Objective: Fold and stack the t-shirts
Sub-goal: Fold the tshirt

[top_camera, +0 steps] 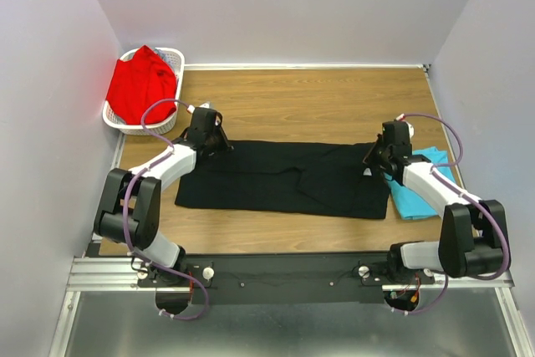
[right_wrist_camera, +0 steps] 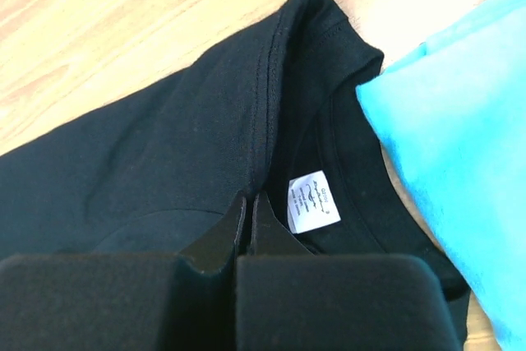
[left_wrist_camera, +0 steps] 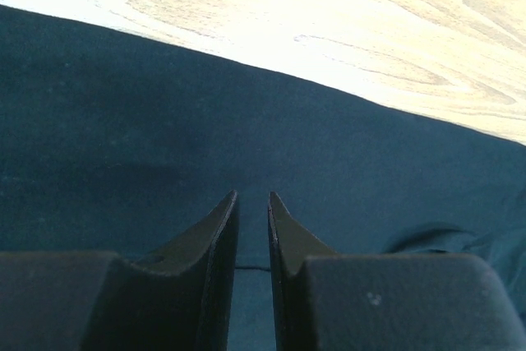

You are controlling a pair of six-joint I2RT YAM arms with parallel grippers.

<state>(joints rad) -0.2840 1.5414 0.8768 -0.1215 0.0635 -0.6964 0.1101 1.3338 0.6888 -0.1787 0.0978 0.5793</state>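
The large black t-shirt (top_camera: 284,177) lies folded into a long strip across the wooden table. My left gripper (top_camera: 224,141) is down on its far left edge. In the left wrist view the jaws (left_wrist_camera: 252,195) are nearly closed, with black cloth (left_wrist_camera: 164,121) between them. My right gripper (top_camera: 370,159) is at the shirt's neck end. In the right wrist view it (right_wrist_camera: 248,196) is shut on the shoulder seam of the black cloth (right_wrist_camera: 164,145), beside the white neck label (right_wrist_camera: 313,200). The turquoise t-shirt (top_camera: 414,194) lies folded at the right, partly over the black one; it also shows in the right wrist view (right_wrist_camera: 460,121). The red t-shirt (top_camera: 144,83) sits bunched in the basket.
The white lattice basket (top_camera: 173,56) stands at the far left corner against the wall. Bare wood table (top_camera: 309,102) lies behind the black shirt, and a narrower strip lies in front of it. Walls close in the left, right and back.
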